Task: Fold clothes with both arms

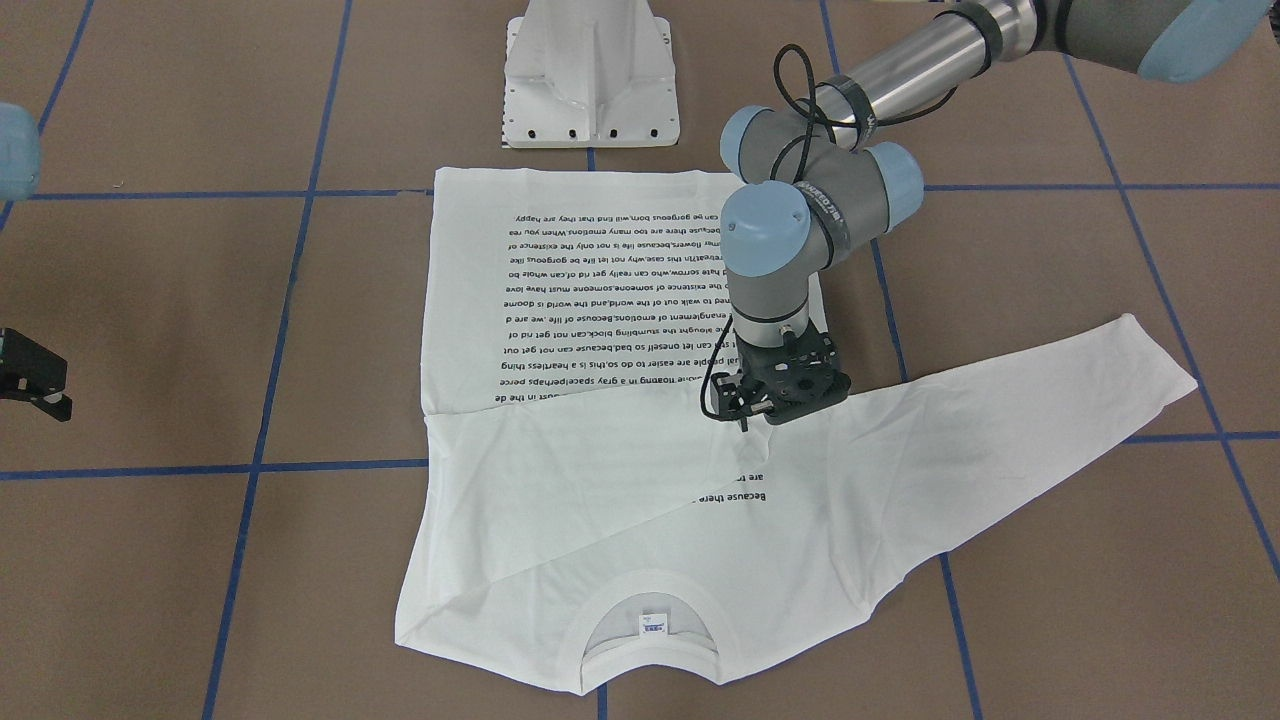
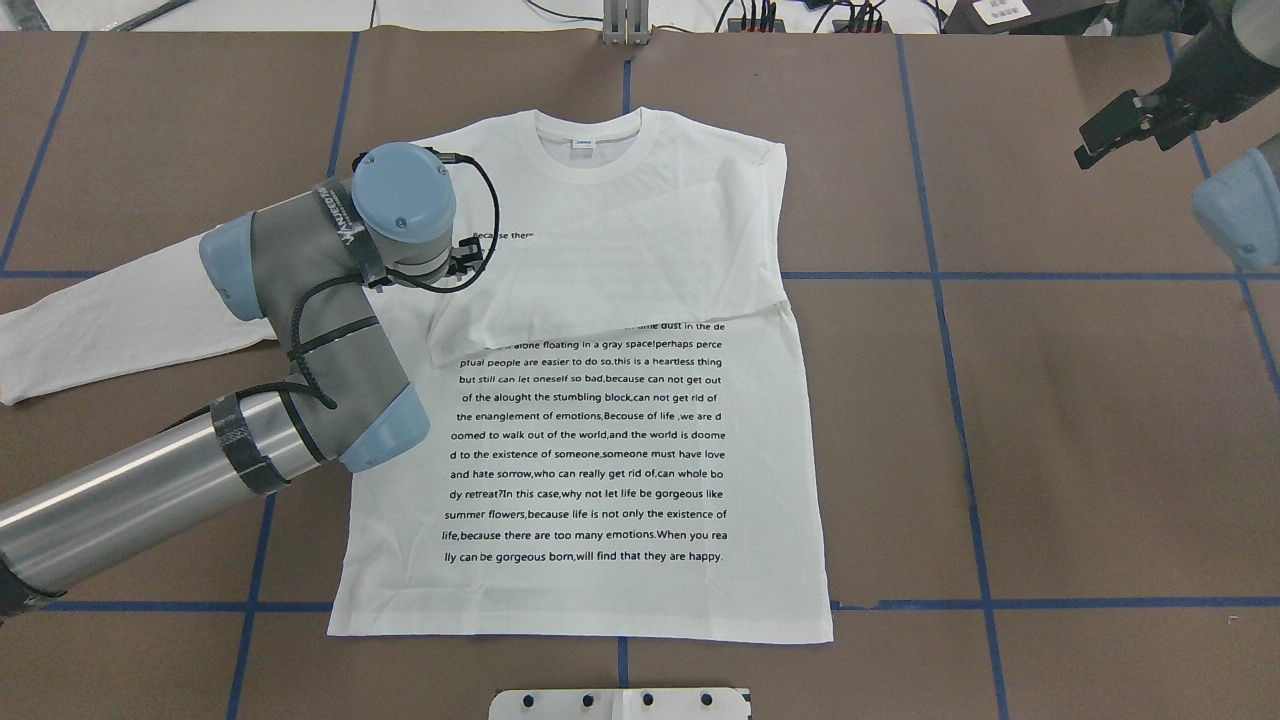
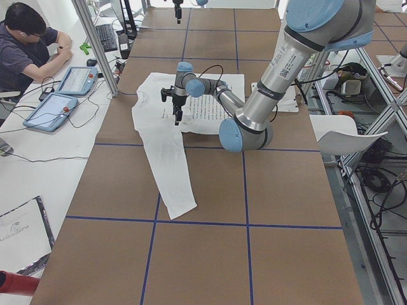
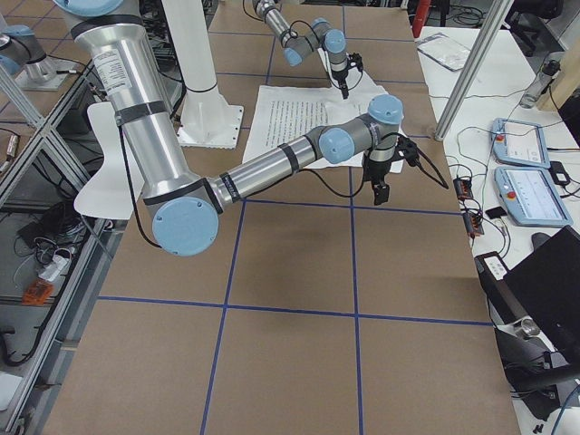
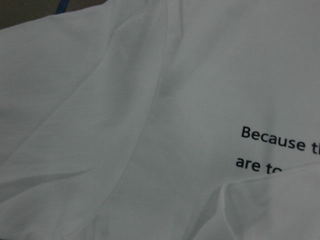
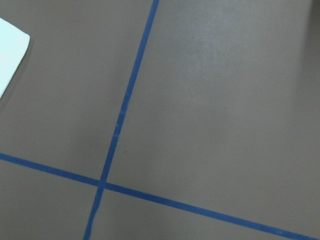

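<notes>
The white long-sleeved T-shirt [image 2: 600,440] lies flat on the brown table, text side up, with its collar [image 2: 590,135] on the far side from the robot. One sleeve [image 2: 620,270] is folded across the chest. The other sleeve [image 2: 90,320] stretches straight out to the robot's left. My left gripper [image 2: 470,262] hangs low over the chest at the folded sleeve's end [image 1: 745,418]; whether it is open or shut is unclear. The left wrist view shows mostly fabric [image 5: 125,125]. My right gripper [image 1: 62,392] is open, off the shirt, above bare table [image 2: 1085,150].
The white pedestal base [image 1: 590,80] stands at the robot's edge of the table, just past the shirt's hem. Blue tape lines [image 6: 120,125] cross the brown surface. A person [image 3: 25,51] sits at a side desk with tablets [image 3: 60,101]. Bare table [image 2: 1050,420] lies on the robot's right.
</notes>
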### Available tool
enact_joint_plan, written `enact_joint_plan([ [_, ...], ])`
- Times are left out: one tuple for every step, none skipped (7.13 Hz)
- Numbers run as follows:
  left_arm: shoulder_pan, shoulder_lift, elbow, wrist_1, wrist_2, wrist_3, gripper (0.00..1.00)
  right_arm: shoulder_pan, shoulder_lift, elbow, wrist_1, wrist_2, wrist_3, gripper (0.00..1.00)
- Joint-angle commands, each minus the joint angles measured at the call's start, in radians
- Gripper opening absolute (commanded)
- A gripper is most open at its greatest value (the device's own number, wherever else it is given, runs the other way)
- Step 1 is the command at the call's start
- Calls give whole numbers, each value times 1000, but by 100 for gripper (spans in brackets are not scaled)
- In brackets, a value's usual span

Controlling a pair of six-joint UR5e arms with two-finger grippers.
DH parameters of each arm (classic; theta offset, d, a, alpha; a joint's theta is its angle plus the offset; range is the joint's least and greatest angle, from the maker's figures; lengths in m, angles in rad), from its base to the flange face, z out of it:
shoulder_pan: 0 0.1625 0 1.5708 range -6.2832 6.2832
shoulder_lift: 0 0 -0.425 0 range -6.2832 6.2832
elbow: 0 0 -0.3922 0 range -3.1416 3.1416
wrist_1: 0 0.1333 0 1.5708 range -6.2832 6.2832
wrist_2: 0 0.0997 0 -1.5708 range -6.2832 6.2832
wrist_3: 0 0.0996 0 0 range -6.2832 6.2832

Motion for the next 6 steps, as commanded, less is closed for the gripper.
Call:
enact_joint_plan([
  [-47,40,-19,0,2,94,100,-1,2,0,0,0,2,100],
  [-59,61,-23,-6,36,131,100,-1,2,0,0,0,5,100],
  [-71,63,-33,-7,47,170,100,-1,3,0,0,0,6,100],
  [-97,68,-90,-10,35,269,100,-1,2,7,-3,0,6,100],
  [-149,103,-149,-16,-52,375,100,1,-1,14,-6,1,6,100],
  [-212,171,-195,-77,-164,495,100,1,-3,19,-8,1,6,100],
])
